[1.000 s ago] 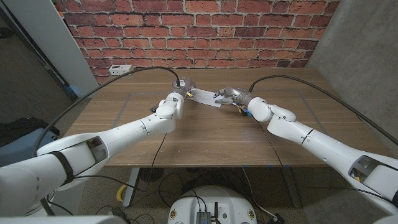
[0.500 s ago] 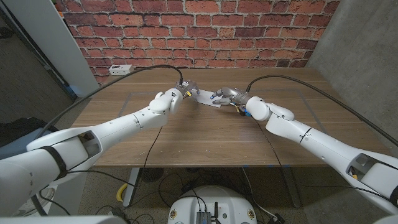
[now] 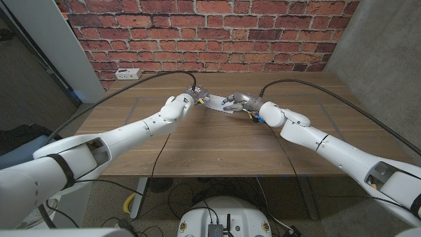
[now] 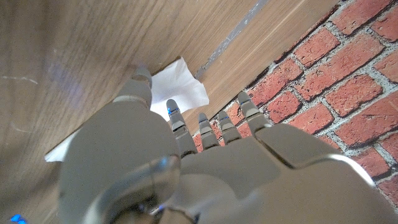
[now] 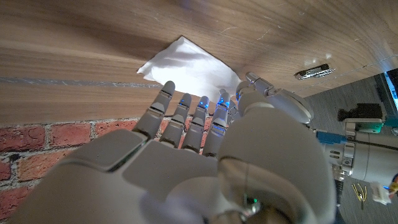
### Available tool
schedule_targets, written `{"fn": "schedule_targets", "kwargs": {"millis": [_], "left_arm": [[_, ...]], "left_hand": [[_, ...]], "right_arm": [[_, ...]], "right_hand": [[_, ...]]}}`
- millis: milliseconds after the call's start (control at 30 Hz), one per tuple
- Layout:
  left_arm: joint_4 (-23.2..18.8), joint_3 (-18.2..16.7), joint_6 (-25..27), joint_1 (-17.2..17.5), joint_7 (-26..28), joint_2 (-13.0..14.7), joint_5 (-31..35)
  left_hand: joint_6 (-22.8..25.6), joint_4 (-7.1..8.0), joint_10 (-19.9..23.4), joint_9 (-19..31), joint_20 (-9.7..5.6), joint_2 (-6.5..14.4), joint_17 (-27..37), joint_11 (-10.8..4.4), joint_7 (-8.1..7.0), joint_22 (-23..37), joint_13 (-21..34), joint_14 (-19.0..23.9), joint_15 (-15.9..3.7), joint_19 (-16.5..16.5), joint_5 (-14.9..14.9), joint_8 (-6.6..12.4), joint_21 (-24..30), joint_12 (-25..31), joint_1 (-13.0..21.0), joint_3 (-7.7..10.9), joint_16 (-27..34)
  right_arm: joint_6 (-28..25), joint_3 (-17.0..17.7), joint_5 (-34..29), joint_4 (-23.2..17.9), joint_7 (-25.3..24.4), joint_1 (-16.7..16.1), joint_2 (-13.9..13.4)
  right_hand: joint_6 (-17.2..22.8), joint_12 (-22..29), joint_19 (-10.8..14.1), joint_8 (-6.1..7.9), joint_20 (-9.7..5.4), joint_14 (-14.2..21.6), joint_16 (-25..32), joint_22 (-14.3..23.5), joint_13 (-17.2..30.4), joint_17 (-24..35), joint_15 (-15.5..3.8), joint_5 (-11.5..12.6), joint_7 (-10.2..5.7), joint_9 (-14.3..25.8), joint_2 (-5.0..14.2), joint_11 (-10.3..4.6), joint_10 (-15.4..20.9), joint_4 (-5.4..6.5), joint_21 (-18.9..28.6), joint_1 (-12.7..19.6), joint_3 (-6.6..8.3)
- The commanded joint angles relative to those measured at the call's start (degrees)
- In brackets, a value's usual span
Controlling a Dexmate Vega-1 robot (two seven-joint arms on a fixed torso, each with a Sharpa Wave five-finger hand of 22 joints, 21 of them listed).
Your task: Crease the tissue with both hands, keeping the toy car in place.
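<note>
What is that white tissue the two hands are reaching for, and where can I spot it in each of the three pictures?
Head view: the tissue lies at the table's far middle, between the two hands.
Left wrist view: the tissue shows just past the left hand's fingertips.
Right wrist view: the tissue shows just beyond the right hand's fingertips.
Shared landmark: the brick wall.

Head view: high, fixed, facing down over wooden table (image 3: 217,141) toward far brick wall (image 3: 210,29). Wrist views: very close, turned, along palms of left hand (image 4: 186,162) and right hand (image 5: 205,168). Shared: tissue (image 3: 216,103), tabletop, brick wall.
</note>
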Motion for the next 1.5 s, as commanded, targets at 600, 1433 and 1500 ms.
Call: {"fn": "schedule_targets", "kwargs": {"millis": [600, 1433, 1500], "left_arm": [[10.32, -0.24, -3.25, 2.07, 16.20, -4.21, 1.14], [-0.01, 2.69, -7.54, 1.54, 17.42, 3.39, 18.72], [-0.17, 2.87, -8.73, 1.24, 17.42, 3.77, 20.34]], "left_hand": [[20.48, -0.06, 14.90, 0.10, -1.17, 8.06, -0.18, -0.60, 10.06, 1.02, -0.13, 11.44, -4.72, 7.57, 2.95, 3.22, 2.91, 3.78, 12.56, 6.57, 1.19], [25.69, 0.68, 20.08, 0.22, -2.30, 6.68, -0.31, -2.89, 7.44, 1.43, -0.14, 16.29, -7.00, 9.48, 2.82, 1.78, 4.77, 3.87, 10.28, 7.25, 0.87], [25.73, 0.72, 20.13, 0.23, -2.30, 6.58, -0.31, -2.88, 7.24, 1.44, -0.14, 16.37, -7.08, 9.47, 2.76, 1.69, 4.82, 3.80, 10.08, 7.18, 0.83]], "right_arm": [[0.14, -0.27, 0.56, 0.74, 1.18, 0.62, 0.57], [2.24, -2.26, 1.08, 3.70, 4.84, 2.95, 1.94], [1.78, -2.57, 0.99, 3.96, 5.56, 3.28, 2.04]], "right_hand": [[-0.12, 0.01, -0.08, 0.16, 0.54, -0.20, -0.72, -0.05, 0.15, -0.05, -2.71, -0.09, 0.48, 0.10, -0.21, 0.66, -0.35, 0.49, -0.35, -2.03, -0.09], [0.29, 0.34, -1.23, 0.32, 0.77, -0.97, -1.81, -0.07, 0.08, -0.49, -2.98, -0.08, 0.90, 0.06, 0.33, 0.54, 0.36, 0.99, -0.91, -4.22, 0.20], [0.72, 0.55, -1.25, 0.47, 0.76, -0.31, -1.68, -0.07, 0.05, -0.57, -3.17, -0.07, 0.98, 0.05, 0.54, 0.65, 0.97, 1.05, -0.92, -4.46, 0.37]]}}
